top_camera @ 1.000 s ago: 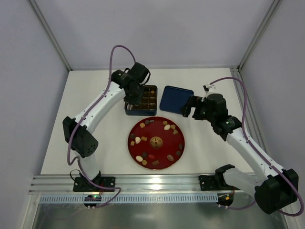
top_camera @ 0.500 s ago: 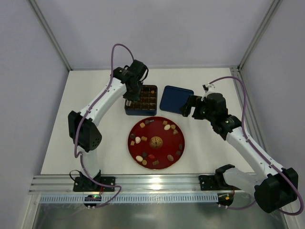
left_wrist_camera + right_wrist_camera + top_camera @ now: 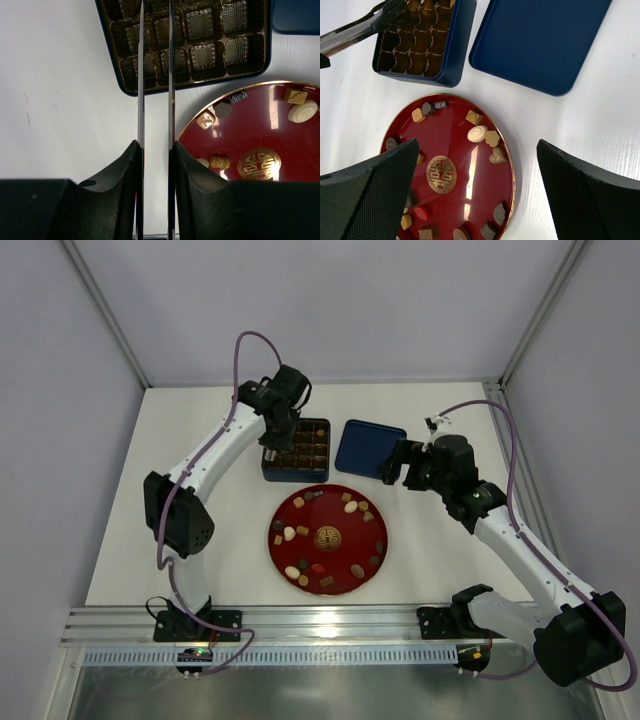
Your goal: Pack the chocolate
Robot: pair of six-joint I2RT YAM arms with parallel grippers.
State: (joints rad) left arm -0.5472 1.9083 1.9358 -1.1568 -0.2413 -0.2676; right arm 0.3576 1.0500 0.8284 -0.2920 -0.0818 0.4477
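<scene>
Showing the left gripper [image 3: 155, 155] clenching tongs [image 3: 345, 36] over the box [image 3: 295, 476] at upper centre, the right gripper [image 3: 477, 141] gaping wide, released, and chocolates [image 3: 478, 133] lying scattered across the plate [image 3: 340, 552] at frame centre.

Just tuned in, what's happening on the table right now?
The left gripper is clamped on metal tongs, whose tips reach over the cells of the dark blue box. The right gripper hangs open near the box lid, holding nothing. Chocolates lie scattered on the red plate.
</scene>
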